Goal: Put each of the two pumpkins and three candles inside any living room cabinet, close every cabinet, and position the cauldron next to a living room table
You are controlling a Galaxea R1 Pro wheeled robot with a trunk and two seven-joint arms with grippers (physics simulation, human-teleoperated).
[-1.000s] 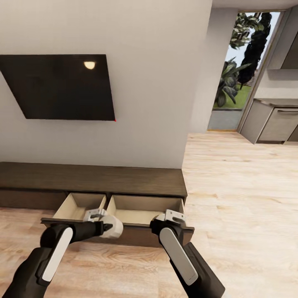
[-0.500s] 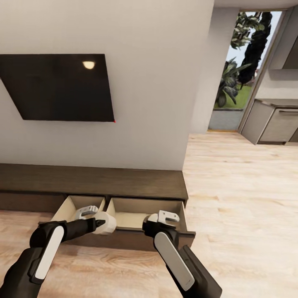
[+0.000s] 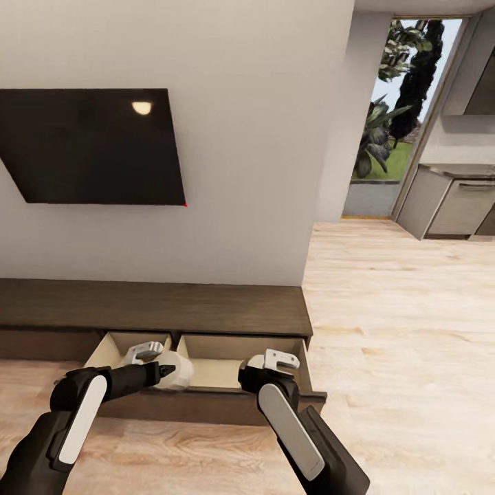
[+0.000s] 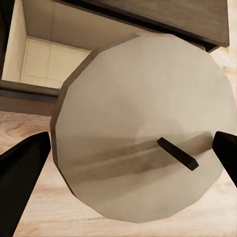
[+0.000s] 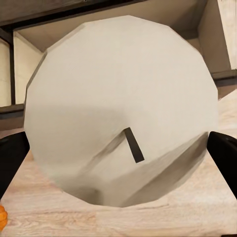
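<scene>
left gripper (image 3: 159, 366) clamped on off-white candle (image 3: 176, 370), held over front edge of open left drawer (image 3: 110, 347) of low dark brown cabinet (image 3: 158, 306). right gripper (image 3: 269, 364) clamped on second candle (image 5: 121, 113), black wick facing camera, above open right drawer (image 3: 213, 354). both drawers pulled out, pale beige inside. sliver of orange pumpkin (image 5: 2, 217) at edge of right wrist view, on wood floor (image 3: 399, 309). dark tv (image 3: 89, 146) on wall above cabinet.

Open room inside both cabinet (image 3: 206, 309) drawers below the jaws
</scene>
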